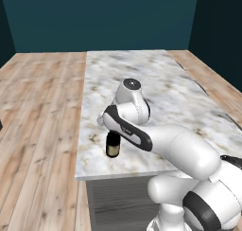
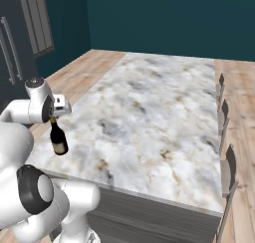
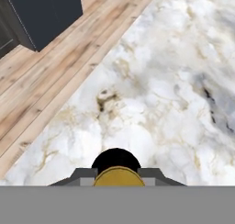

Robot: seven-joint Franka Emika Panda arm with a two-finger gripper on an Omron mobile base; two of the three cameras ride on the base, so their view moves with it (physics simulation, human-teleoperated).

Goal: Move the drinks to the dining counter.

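In the left base view, the tall dark wine bottle with gold neck and tan label (image 1: 113,145) is seen standing upright on the large rectangular island with white-and-tan marbled top and dark grey sides (image 1: 156,74), close to the near left corner of that top. Only the lower body of the bottle is shown here; its upper part is covered by the white arm with dark joints (image 1: 142,130), which is stretched over it from the lower right. To the left of the island a floor of light wooden planks (image 1: 38,111) is laid.

In the right base view, the same bottle (image 2: 58,138) is found at the left side of the marbled top (image 2: 149,112), near its front edge. The two-finger gripper (image 2: 53,118) is placed directly above the bottle, and the gold neck is taken between the fingers, which are closed narrowly on it. The base of the bottle appears to rest on the marble. At the far right edge of the island three dark chair backs (image 2: 225,137) are lined up.

In the hand view, the gold top of the bottle (image 3: 119,176) is seen straight below the claw, held between the two grey finger tips (image 3: 82,176).
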